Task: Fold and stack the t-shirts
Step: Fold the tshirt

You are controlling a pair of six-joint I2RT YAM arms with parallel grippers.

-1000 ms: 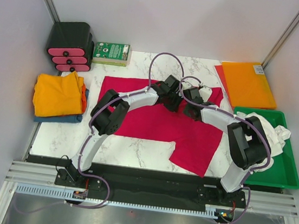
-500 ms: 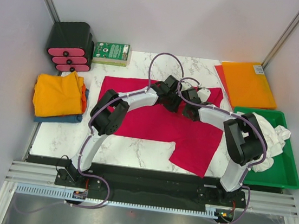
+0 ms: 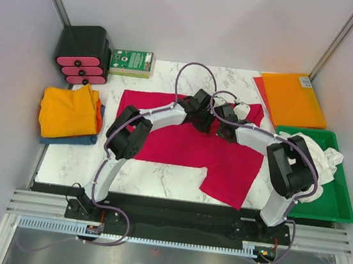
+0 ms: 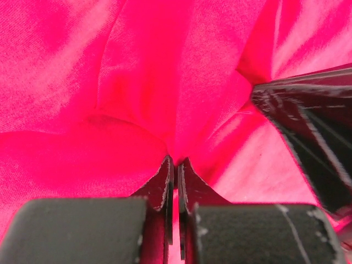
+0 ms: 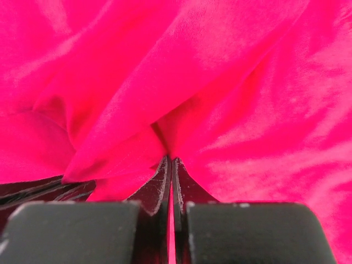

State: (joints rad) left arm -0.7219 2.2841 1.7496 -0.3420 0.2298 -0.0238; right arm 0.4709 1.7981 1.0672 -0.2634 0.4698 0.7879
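Left gripper (image 4: 175, 165) and right gripper (image 5: 171, 163) each clamped a small pleat of the crimson t-shirt (image 3: 187, 149), close together; such shallow bites might slip when lifted, spoiling the fold

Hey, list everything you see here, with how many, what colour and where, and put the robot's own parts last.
red t-shirt: one, crimson, spread across the middle of the table
yellow t-shirt: one, golden yellow, folded, top of the pile at the left edge
blue t-shirt: one, blue, under the yellow one
white cloth: one crumpled heap, white, in the tray
tray: one, green, right side
plastic sheet: one, orange, far right corner
box: one, green, far edge
rack: one, black with pink fronts, far left corner
table: one, white marble
left gripper: one, black, shut on the red t-shirt
right gripper: one, black, shut on the red t-shirt
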